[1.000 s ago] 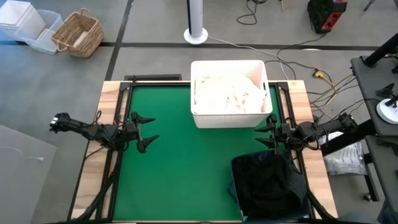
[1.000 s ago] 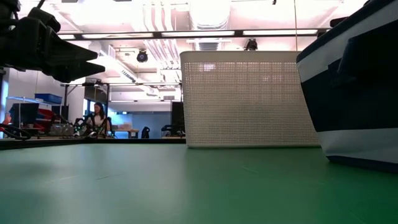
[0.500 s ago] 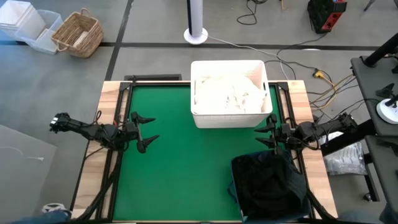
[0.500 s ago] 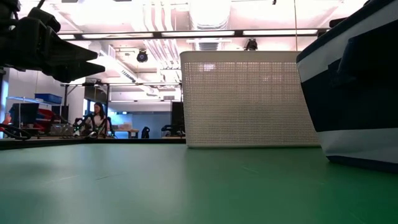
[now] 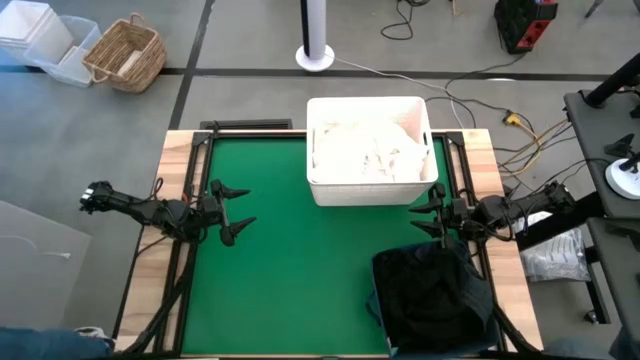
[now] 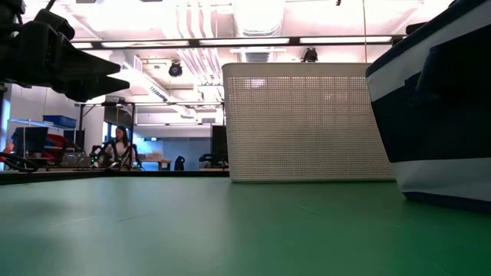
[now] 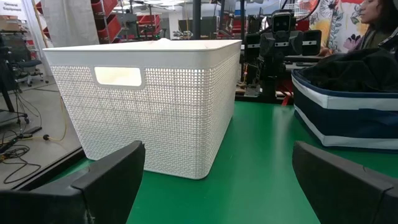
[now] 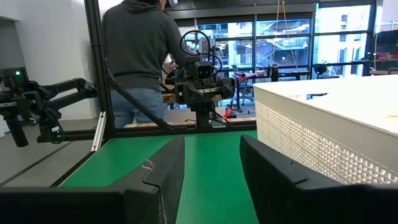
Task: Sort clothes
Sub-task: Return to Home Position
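- High view: the left gripper (image 5: 243, 207) hangs at centre-left and the right gripper (image 5: 424, 211) at centre-right, both with fingers spread and holding nothing. We see the white clothes (image 5: 365, 148) heaped in the white bin (image 5: 366, 190) at upper centre. The dark clothes (image 5: 430, 295) fill the navy bin (image 5: 377, 300) at lower right.
- Low view: only the two bins' walls show, on the green table (image 6: 230, 230). We see no garment here.
- Left wrist view: dark fabric mounds above the navy rim at right. We judge it light, limp and prone to drape, so a raised fold on top is the best place to pinch.
- Right wrist view: the fingers stand apart, and a person (image 8: 140, 56) stands behind the table.
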{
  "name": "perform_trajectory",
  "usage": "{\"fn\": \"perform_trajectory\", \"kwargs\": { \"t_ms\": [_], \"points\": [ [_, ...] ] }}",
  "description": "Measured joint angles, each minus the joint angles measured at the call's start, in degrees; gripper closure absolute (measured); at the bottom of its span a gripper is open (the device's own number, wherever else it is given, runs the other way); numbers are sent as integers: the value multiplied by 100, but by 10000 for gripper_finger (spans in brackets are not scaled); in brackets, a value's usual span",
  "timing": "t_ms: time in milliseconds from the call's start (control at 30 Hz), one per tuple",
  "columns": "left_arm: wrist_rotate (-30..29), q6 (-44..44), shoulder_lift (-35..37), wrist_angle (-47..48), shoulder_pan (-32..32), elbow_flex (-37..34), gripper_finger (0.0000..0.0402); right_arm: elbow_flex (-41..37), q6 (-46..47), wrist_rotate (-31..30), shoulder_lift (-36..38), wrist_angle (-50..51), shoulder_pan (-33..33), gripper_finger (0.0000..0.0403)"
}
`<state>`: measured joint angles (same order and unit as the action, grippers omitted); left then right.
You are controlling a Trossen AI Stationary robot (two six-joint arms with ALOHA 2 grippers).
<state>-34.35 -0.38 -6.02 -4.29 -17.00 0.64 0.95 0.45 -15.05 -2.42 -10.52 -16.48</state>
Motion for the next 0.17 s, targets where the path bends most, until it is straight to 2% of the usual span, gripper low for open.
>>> {"fn": "perform_trajectory", "kwargs": {
  "t_ms": [167],
  "points": [
    [0,-1,0,0,-1,0,24,0,0,0,0,0,1,246]
  ]
}}
